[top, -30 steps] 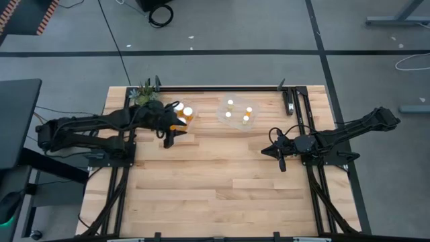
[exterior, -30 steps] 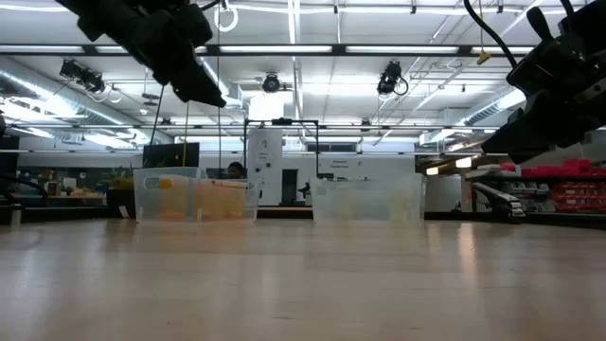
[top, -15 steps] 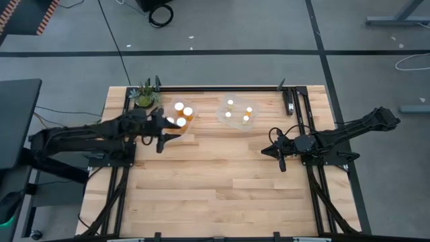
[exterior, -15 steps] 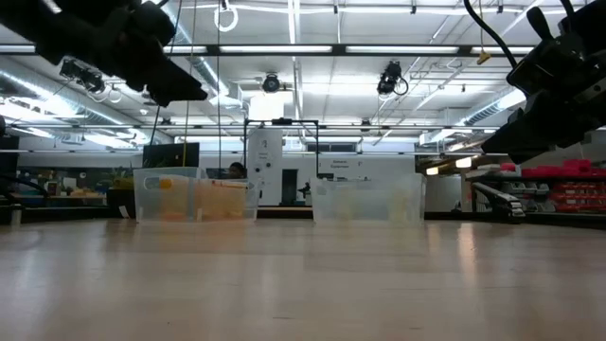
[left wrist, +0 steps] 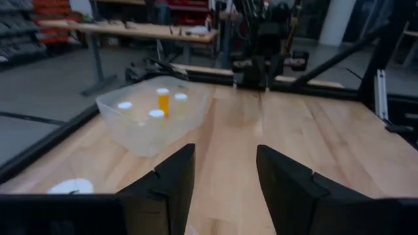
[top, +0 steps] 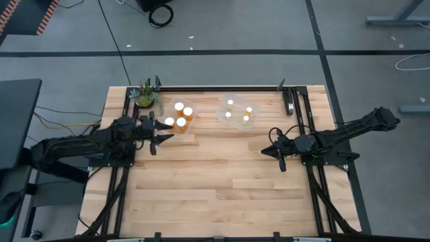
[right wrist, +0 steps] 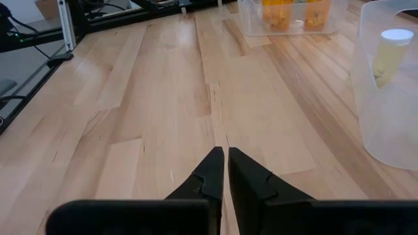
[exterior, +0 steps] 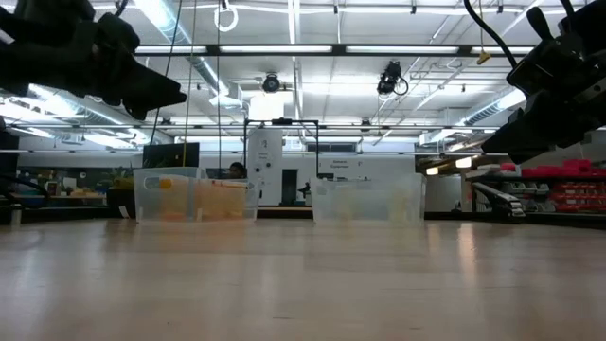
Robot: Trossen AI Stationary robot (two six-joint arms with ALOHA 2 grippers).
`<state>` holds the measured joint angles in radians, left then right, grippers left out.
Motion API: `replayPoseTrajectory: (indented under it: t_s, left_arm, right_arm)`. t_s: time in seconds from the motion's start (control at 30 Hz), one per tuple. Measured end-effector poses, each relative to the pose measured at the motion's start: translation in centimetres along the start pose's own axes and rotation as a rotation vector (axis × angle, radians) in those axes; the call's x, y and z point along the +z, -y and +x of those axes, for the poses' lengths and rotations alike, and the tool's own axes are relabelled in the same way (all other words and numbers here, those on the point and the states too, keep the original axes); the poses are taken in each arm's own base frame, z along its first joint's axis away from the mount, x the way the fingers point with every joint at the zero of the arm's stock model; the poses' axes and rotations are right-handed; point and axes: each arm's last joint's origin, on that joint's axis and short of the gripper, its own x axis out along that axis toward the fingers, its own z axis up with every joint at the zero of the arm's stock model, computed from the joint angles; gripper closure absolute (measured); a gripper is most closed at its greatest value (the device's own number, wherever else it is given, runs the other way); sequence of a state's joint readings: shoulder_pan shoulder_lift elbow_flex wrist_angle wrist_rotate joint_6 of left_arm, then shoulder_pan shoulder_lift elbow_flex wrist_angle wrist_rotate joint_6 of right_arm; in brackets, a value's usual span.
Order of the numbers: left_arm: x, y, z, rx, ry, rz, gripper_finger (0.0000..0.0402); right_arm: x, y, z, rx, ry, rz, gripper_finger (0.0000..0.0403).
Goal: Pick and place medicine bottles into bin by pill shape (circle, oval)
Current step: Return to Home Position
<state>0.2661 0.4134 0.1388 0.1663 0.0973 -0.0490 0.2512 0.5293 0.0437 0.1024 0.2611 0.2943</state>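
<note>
The medicine bottles, some amber and some clear or pale yellow, all with white caps, stand in two clear bins at the table's far side: the left bin [top: 180, 114] and the right bin [top: 237, 112]. Both bins also show in the low view [exterior: 194, 203] [exterior: 367, 199]. My left gripper [top: 160, 138] is open and empty, hovering just near and left of the left bin; its wrist view [left wrist: 225, 176] looks across at the right bin [left wrist: 153, 117]. My right gripper [top: 274, 150] is shut and empty, above the table right of centre; it also shows in the right wrist view [right wrist: 225, 173].
A small green potted plant [top: 144, 95] stands at the far left corner, beside the left bin. Bare wooden table [top: 222, 188] stretches between the arms and toward the near edge. Black frame rails [top: 295, 107] run along the table's sides and far edge.
My left gripper has drawn back from over the left bin toward the table's left edge, and the arm has folded in with it. The bins and my right arm have kept still.
</note>
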Motion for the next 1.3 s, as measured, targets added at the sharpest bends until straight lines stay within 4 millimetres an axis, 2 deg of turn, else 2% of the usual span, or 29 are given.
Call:
replayPoseTrajectory:
  t_s: [0.2,0.63,0.8,0.93,1.3]
  left_arm:
    - [0.4,0.0,-1.2,0.051,0.062,0.034,0.0230]
    - [-0.2,-0.2,-2.6,0.144,0.026,0.085,0.0234]
    - [-0.7,-0.2,-2.5,0.146,0.016,0.087,0.0254]
    - [-3.0,-0.4,-1.9,0.147,-0.030,0.080,0.0276]
    - [-3.2,-0.4,-1.9,0.147,0.031,0.137,0.0315]
  right_arm:
    - [0.0,0.0,0.0,0.000,0.000,0.000,0.0372]
    - [0.0,0.0,0.0,0.000,0.000,0.000,0.0372]
    - [0.0,0.0,0.0,0.000,0.000,0.000,0.0372]
    - [0.0,0.0,0.0,0.000,0.000,0.000,0.0372]
    - [0.0,0.0,0.0,0.000,0.000,0.000,0.0372]
